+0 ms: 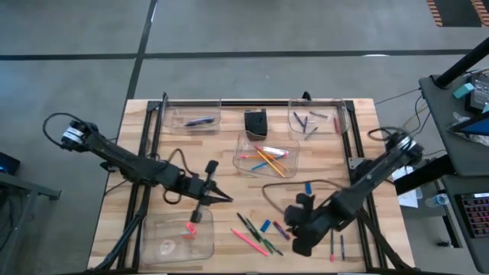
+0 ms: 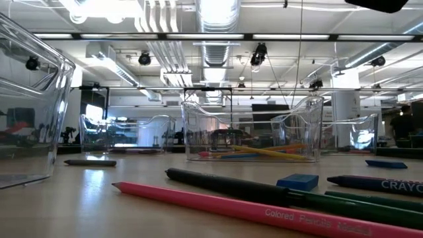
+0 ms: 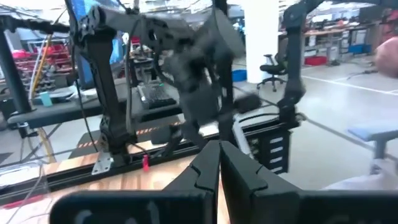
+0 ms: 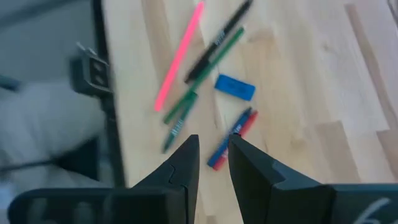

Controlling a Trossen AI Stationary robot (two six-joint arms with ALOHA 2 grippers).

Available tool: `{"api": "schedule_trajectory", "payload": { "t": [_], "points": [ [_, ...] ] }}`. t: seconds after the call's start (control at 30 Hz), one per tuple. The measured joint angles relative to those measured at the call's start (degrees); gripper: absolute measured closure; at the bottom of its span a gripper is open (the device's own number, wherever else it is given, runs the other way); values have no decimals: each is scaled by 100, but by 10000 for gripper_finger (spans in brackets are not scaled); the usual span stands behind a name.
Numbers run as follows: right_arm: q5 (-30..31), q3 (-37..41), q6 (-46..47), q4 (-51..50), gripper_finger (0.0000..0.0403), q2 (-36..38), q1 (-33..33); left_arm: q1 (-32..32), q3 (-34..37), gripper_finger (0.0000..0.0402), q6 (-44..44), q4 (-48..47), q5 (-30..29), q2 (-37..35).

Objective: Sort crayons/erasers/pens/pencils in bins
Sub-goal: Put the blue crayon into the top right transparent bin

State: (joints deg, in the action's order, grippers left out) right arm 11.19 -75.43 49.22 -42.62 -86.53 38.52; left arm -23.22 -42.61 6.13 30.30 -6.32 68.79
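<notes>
My right gripper [image 1: 293,232] [image 4: 213,146] hangs above loose sticks near the table's front edge, tilted down, its fingers a narrow gap apart with nothing between them. Below it lie a pink pencil [image 4: 179,56], a green pencil [image 4: 198,87], a dark pen [image 4: 217,40], a blue eraser [image 4: 235,86] and a blue and a red crayon [image 4: 231,138] side by side. My left gripper [image 1: 228,198] [image 3: 219,148] is shut and empty, pointing level toward the table's right, above the near-left bin [image 1: 177,237]. Other bins stand far left [image 1: 195,118], far right [image 1: 317,118] and in the middle [image 1: 266,155].
A small black box [image 1: 256,122] stands between the two far bins. A second blue eraser [image 1: 308,187] lies right of the middle bin, and two short sticks [image 1: 336,245] lie near the front right corner. A cable [image 1: 279,187] loops over the table.
</notes>
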Motion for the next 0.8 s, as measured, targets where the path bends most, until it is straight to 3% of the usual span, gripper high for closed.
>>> {"api": "schedule_trajectory", "payload": {
  "t": [0.13,0.23,0.37,0.6,0.8],
  "points": [
    [44,-525,-193,-657,328,-675,0,-290,40,401,-263,-835,-184,-712],
    [60,-525,-331,-850,328,-963,0,-623,330,401,-291,-1231,-814,-1086],
    [38,-246,-208,-685,333,-1068,-15,-881,720,401,-288,-1069,-1620,-1430],
    [16,350,70,-179,345,-897,-2,-878,1012,401,-281,-771,-1715,-1643],
    [157,1131,565,62,346,-272,-1,-877,1001,401,-282,-761,-1717,-1637]
  ]
}}
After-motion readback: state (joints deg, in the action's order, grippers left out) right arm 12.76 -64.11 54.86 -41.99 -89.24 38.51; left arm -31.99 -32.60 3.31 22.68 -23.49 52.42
